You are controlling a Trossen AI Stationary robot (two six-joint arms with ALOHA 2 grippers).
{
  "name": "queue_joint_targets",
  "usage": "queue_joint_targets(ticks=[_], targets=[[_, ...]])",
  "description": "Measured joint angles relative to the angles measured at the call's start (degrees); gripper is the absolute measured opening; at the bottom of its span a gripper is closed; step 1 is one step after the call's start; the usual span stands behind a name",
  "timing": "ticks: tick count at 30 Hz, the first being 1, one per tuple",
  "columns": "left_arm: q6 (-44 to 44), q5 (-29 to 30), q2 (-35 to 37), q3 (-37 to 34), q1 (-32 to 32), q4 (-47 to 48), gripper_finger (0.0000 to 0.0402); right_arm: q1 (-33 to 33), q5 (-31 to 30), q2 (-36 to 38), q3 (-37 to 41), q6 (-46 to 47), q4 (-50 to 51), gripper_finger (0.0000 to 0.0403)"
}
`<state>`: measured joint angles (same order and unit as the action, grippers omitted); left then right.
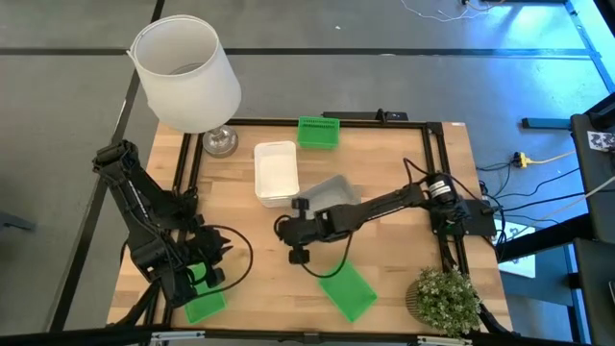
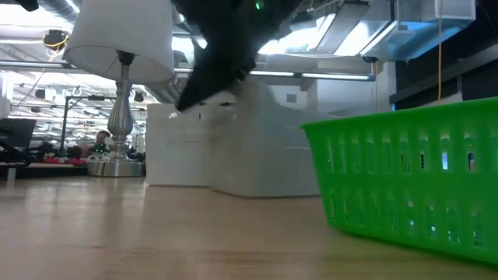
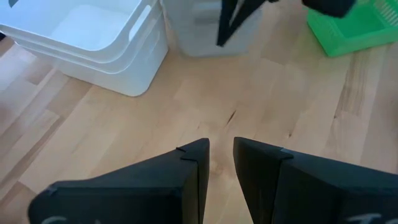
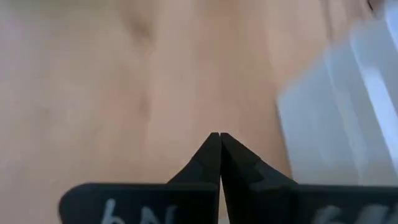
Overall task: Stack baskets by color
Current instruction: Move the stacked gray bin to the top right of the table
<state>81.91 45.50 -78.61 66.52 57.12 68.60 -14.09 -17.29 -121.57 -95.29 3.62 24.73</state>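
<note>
The wooden table (image 1: 384, 173) carries a big white lampshade (image 1: 185, 72) on a silver lamp base (image 1: 219, 142) at its far left corner and a small potted plant (image 1: 444, 298) at the near right corner. The white baskets (image 1: 276, 173) sit nested in a stack left of centre toward the far side, long axis running from the far edge to the near edge. Just right of them a translucent grey basket (image 1: 336, 190) lies tilted, its long axis slanting across the table. A green basket (image 1: 318, 132) rests at the far edge, long axis along that edge; another green basket (image 1: 347, 291) lies near the front, turned diagonally; a third green basket (image 1: 204, 304) shows at the near left corner, partly under the left arm. The right gripper (image 1: 293, 231) hangs over bare wood at the table's middle, just beside the grey basket, its fingers (image 4: 214, 155) pressed together on nothing. The left gripper (image 3: 221, 155) waits above the near left corner, fingers slightly apart and empty.
</note>
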Motion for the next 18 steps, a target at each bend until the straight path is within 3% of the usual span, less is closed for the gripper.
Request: queue_joint_targets(ticks=[6,18], targets=[[0.0,0.2,0.0,0.0,0.0,0.0,0.0065,-0.5,-12.3,-0.3,0.2,10.3,13.0,0.0001],[0.0,0.5,0.0,0.0,0.0,0.5,0.0065,-0.1,-27.2,-0.3,0.2,31.3,40.2,0.0]])
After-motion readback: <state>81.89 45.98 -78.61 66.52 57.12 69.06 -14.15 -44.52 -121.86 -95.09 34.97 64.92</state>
